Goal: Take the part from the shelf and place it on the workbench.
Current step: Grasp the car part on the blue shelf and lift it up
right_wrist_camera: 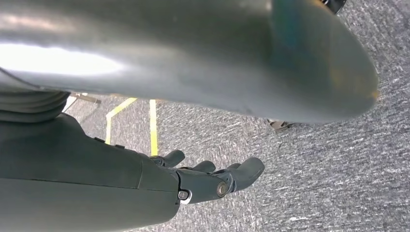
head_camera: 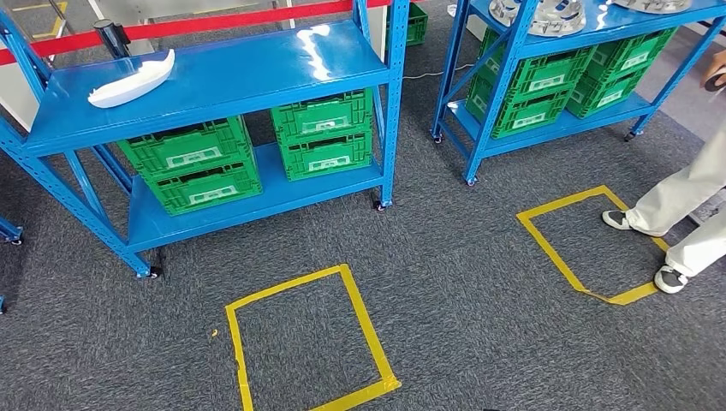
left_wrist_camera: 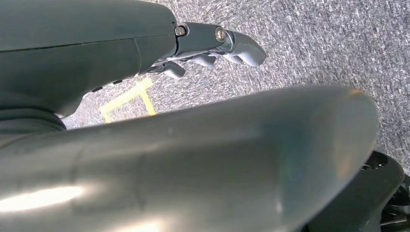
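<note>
A white moulded part (head_camera: 133, 80) lay on the left blue shelf (head_camera: 257, 73), above green crates (head_camera: 190, 164); a person's legs (head_camera: 676, 205) stood far right beside a yellow tape square (head_camera: 591, 244). Left hand (left_wrist_camera: 212, 46) and right hand (right_wrist_camera: 212, 176) hung empty, fingers loosely apart, over grey carpet.

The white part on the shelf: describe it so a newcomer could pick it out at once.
Start at the left blue shelf unit, the larger of the two in the head view. On its top deck, near the left end, lies the white part, long, curved and tapering. It is the one white thing on that deck; the green crates sit a level below.
</note>
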You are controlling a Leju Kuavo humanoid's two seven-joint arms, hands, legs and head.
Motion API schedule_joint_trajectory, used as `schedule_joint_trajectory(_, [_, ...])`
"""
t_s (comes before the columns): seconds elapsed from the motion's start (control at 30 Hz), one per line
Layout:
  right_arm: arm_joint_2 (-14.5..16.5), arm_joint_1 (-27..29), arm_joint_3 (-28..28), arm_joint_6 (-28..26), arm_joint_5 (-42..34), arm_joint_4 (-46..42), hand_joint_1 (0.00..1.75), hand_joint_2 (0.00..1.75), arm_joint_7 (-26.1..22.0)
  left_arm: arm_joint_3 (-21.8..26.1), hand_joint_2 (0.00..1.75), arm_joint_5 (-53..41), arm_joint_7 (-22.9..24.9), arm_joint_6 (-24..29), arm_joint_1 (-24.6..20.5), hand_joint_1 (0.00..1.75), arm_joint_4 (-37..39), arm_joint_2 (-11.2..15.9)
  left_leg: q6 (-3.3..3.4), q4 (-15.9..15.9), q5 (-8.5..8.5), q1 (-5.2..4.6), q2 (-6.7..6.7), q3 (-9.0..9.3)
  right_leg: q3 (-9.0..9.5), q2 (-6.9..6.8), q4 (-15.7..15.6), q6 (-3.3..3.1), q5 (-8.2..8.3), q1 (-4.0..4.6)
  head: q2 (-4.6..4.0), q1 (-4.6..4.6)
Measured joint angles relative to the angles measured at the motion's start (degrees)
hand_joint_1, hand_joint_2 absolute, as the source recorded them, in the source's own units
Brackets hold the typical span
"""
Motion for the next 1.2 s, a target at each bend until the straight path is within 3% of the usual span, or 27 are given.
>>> schedule_joint_trajectory(0.9, [0.00,0.00,0.00,0.00,0.00,0.09,0.00,0.00,0.00,-0.01,0.00,0.01,0.00,0.00,0.00,0.00,-0.31,0.00,0.01,-0.01,0.02,0.01,0.00,0.02,0.01,0.00,0.01,0.02,0.00,0.01,0.00,0.00])
schedule_joint_trajectory(0.97, [0.00,0.00,0.00,0.00,0.00,0.09,0.00,0.00,0.00,-0.01,0.87,0.00,0.00,-0.01,0.00,0.00,-0.32,0.00,0.01,-0.01,0.02,0.02,0.00,0.02,0.01,0.00,0.01,0.02,0.00,0.02,0.00,0.00])
schedule_joint_trajectory(1.03, [0.00,0.00,0.00,0.00,0.00,0.09,0.00,0.87,0.00,-0.02,1.75,0.00,0.00,0.00,0.01,0.00,-0.33,0.00,0.01,-0.01,0.02,0.02,0.00,0.02,0.01,0.00,0.02,0.02,0.00,0.02,0.00,0.00])
schedule_joint_trajectory(1.1, [0.00,0.00,0.00,0.00,0.00,0.09,0.00,1.75,0.00,-0.02,1.75,0.00,0.00,0.01,0.01,0.00,-0.34,0.00,0.01,-0.01,0.02,0.02,0.00,0.02,0.01,0.00,0.02,0.02,0.00,0.02,0.00,0.00])
schedule_joint_trajectory(1.2, [0.00,0.00,0.00,0.00,0.00,0.09,0.00,1.75,0.00,-0.01,1.75,0.00,0.00,0.00,0.01,0.00,-0.34,0.00,0.01,-0.01,0.02,0.02,0.00,0.02,0.01,0.00,0.02,0.02,0.00,0.01,0.00,0.00])
